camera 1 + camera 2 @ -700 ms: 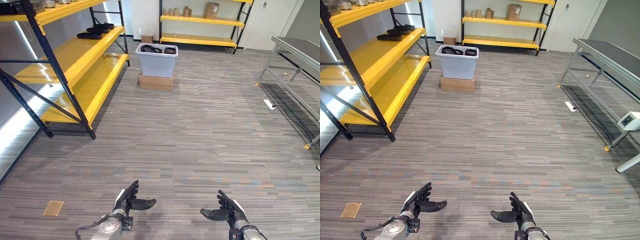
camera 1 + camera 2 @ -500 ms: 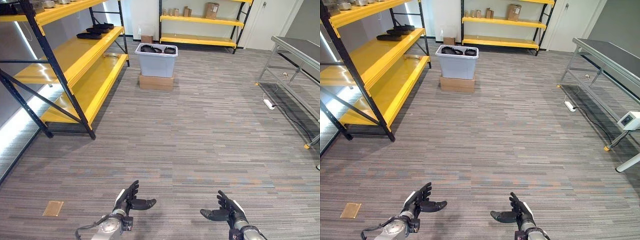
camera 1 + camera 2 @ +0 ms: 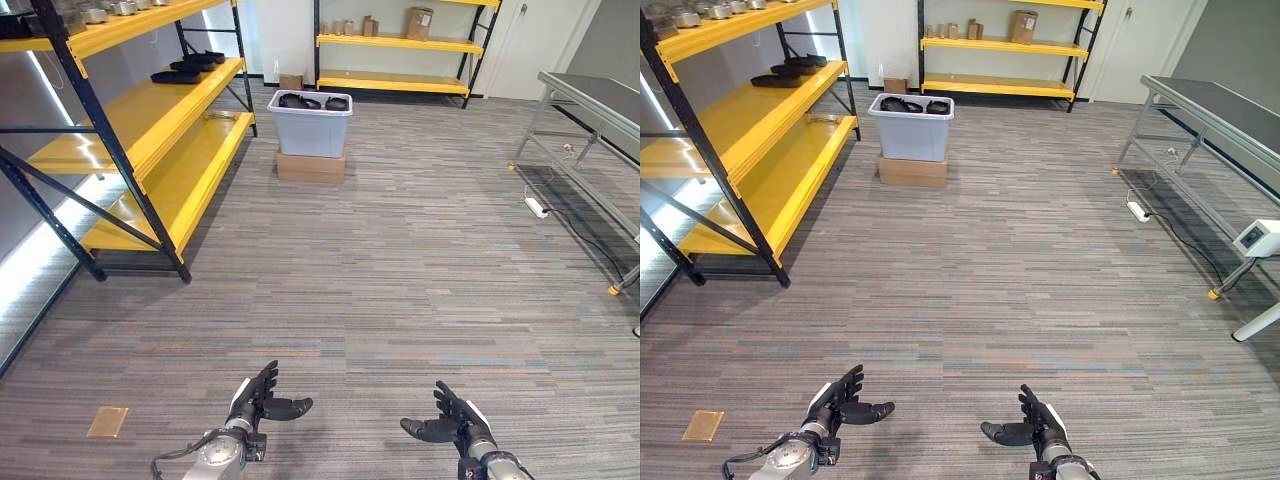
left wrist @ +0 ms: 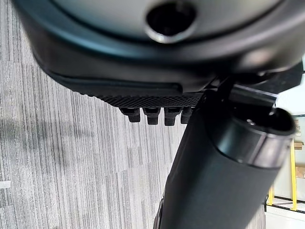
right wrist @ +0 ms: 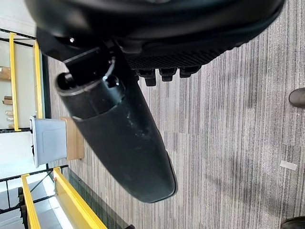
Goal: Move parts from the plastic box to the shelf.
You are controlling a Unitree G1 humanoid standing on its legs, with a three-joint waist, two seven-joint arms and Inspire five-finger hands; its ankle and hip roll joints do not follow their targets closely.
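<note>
The left hand (image 3: pixel 262 398) and right hand (image 3: pixel 448 420) hang wide and empty, so the robot must walk to the plastic box (image 3: pixel 311 122) of parts (image 3: pixel 298 100) at 12 o'clock, near the shelf (image 3: pixel 150 130) at 10 o'clock.

One plastic box (image 3: pixel 312 128) at 12 o'clock, on one cardboard box (image 3: pixel 310 166). Two yellow shelf units: one (image 3: pixel 150 120) at 10 o'clock, one (image 3: pixel 400 45) at 12. Two robot hands, left (image 3: pixel 258 400) and right (image 3: pixel 452 422), both spread wide.

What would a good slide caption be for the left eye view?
Both open hands, left hand and right hand, held out empty over the carpet, far from the plastic box of dark parts beside the yellow shelf.
</note>
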